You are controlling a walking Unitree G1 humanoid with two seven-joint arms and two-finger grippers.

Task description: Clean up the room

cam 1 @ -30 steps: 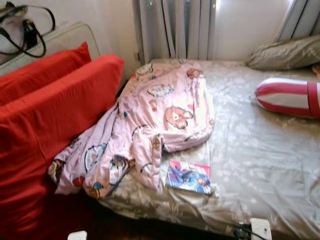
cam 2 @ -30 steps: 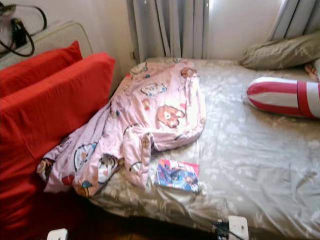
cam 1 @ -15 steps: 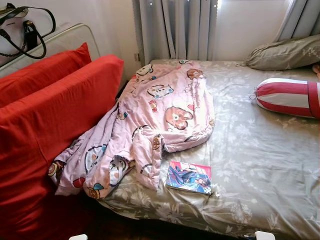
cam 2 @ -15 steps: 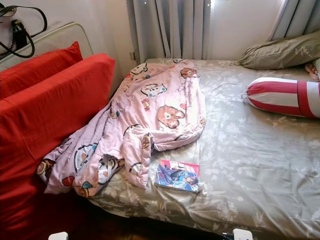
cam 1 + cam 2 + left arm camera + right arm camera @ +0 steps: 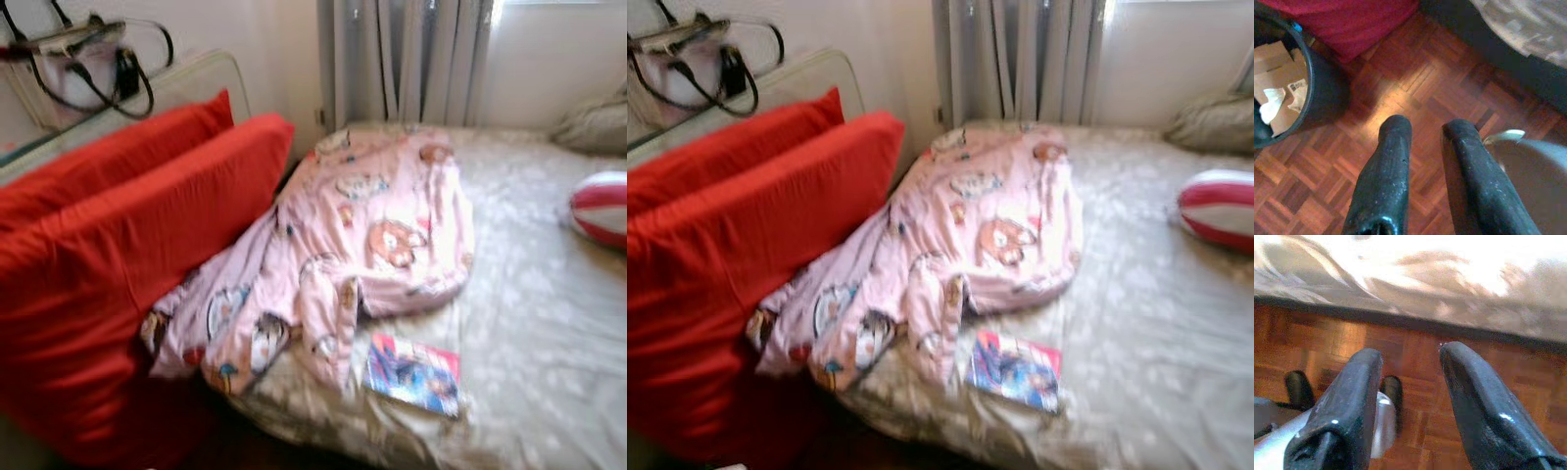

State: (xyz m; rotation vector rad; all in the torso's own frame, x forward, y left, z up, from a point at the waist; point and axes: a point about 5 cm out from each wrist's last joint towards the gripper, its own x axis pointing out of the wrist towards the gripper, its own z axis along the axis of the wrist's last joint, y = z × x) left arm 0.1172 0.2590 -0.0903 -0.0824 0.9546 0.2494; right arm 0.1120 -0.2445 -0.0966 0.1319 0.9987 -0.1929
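A crumpled pink cartoon-print blanket (image 5: 362, 245) lies across the left side of the bed (image 5: 549, 323) and hangs off its near left corner. A colourful comic book (image 5: 413, 372) rests on the grey floral sheet just right of the blanket's end. My left gripper (image 5: 1425, 129) hangs over the parquet floor, fingers a little apart with nothing between them. My right gripper (image 5: 1410, 357) hangs open above the floor beside the bed's edge, empty.
Two red cushions (image 5: 127, 255) lean left of the bed. A handbag (image 5: 88, 59) sits on a white frame behind them. A red-and-white bolster (image 5: 600, 206) and a grey pillow (image 5: 1210, 119) lie at the bed's right. A black bin (image 5: 1288, 83) with paper stands by my left gripper.
The whole picture has shifted right and blurred, so the camera has turned left. The blanket, book and cushions lie as before.
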